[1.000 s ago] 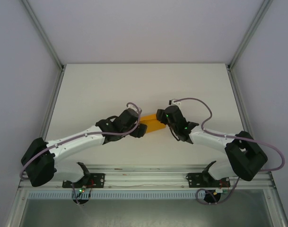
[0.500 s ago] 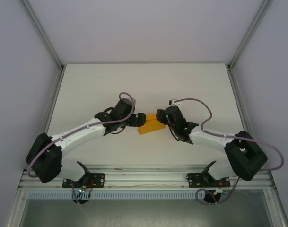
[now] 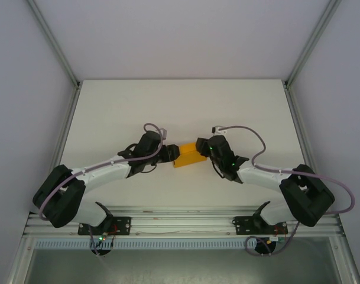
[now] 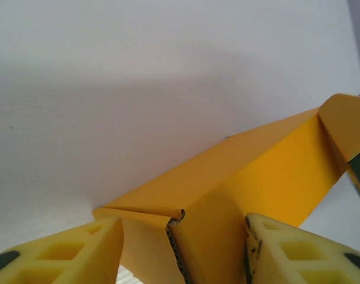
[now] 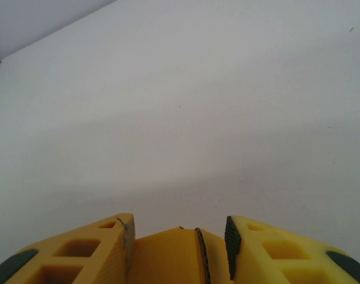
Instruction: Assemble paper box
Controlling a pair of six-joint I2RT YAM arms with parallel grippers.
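Orange-yellow shallow card box point(image 3: 188, 157) sits mid-frame on the white desk point(image 3: 168, 106), long axis left–right. Left fingers point(image 3: 171, 155) straddle its left end, right fingers point(image 3: 201, 147) its right. Clamped or not, we cannot tell.

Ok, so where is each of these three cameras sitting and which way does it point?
Top external: above and behind the arm bases, looking down over the table; both arms show, left gripper and right gripper at either end of the paper box.
Left wrist: on the left wrist, low, facing along the box; its two fingers at bottom.
Right wrist: on the right wrist, facing across the table; its fingers flank the box.
Both wrist views share the box between their own fingers.
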